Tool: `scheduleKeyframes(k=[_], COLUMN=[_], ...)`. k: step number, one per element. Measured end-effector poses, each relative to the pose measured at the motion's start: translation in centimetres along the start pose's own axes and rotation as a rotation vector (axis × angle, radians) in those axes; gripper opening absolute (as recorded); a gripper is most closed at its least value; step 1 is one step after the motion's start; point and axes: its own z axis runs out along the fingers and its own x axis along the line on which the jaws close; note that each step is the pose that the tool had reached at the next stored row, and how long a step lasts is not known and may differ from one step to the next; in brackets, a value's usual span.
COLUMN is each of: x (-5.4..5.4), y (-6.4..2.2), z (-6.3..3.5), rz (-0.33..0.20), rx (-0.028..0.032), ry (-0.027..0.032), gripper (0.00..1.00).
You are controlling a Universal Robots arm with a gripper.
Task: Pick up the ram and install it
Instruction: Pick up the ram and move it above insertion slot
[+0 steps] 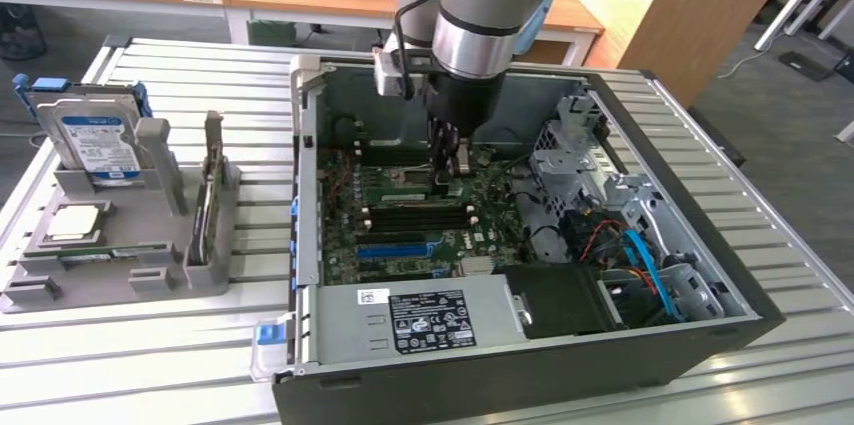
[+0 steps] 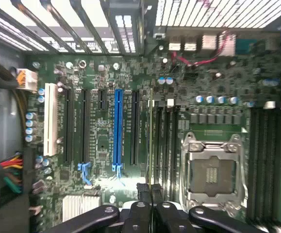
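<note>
Arm [image 1: 487, 5]: comes down from 12 o'clock in the exterior view, into the open case [image 1: 747, 305].
Pincer [image 1: 449, 177]: low over the board [image 1: 400, 245], a little toward 12 o'clock of its middle. Clenched, grasping the ram.
Ram [image 2: 152, 141]: in the wrist view, a thin green stick seen edge-on, running out from between the fingertips [image 2: 145, 190]. It lies along the dark memory slots, between the blue slot [image 2: 118, 131] and the CPU socket [image 2: 212, 170]. Cannot tell if it is seated.
CPU socket: bare, its metal frame closed around it.
Power supply [image 1: 420, 317]: at 6 o'clock inside the case.
Tray [image 1: 80, 290]: on the counter [image 1: 160, 375], at 9 o'clock of the case, apart from it.
Hard drive [image 1: 100, 145]: upright at the tray's 12 o'clock end.
CPU [image 1: 78, 223]: flat in the tray, at 6 o'clock of the drive.
</note>
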Motion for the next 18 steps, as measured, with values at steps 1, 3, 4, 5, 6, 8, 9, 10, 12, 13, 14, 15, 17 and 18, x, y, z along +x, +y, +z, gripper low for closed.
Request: scheduleKeyframes(k=[1, 3, 4, 5, 6, 8, 9, 10, 12, 13, 14, 15, 17, 18], x=[-0.35, -0.35, -0.35, -0.35, -0.35, -0.35, -0.35, -0.35, -0.35, -0.35, -0.35, -0.35, -0.35, -0.35], y=[-0.01, -0.01, -0.01, -0.01, -0.01, -0.01, -0.01, -0.01, -0.01, -0.01, -0.04, -0.10, -0.33, -0.44], z=[-0.14, -0.14, -0.14, -0.14, -0.14, -0.14, -0.14, -0.14, -0.14, -0.14, -0.14, -0.14, -0.14, -0.14], rz=[0.021, 0.021, 0.021, 0.021, 0.021, 0.021, 0.021, 0.021, 0.021, 0.021, 0.022, 0.022, 0.021, 0.021], rx=[-0.0004, -0.0004, -0.0004, -0.0004, -0.0004, -0.0004, -0.0003, -0.0004, -0.0004, -0.0004, -0.0004, -0.0003, -0.0003, -0.0004], ry=[0.0000, 0.0000, 0.0000, 0.0000, 0.0000, 0.0000, -0.0001, -0.0001, 0.0000, 0.0000, 0.0000, 0.0000, 0.0000, 0.0000], gripper=[0.12, 0.12, 0.12, 0.12, 0.12, 0.12, 0.12, 0.12, 0.12, 0.12, 0.12, 0.12, 0.12, 0.12])
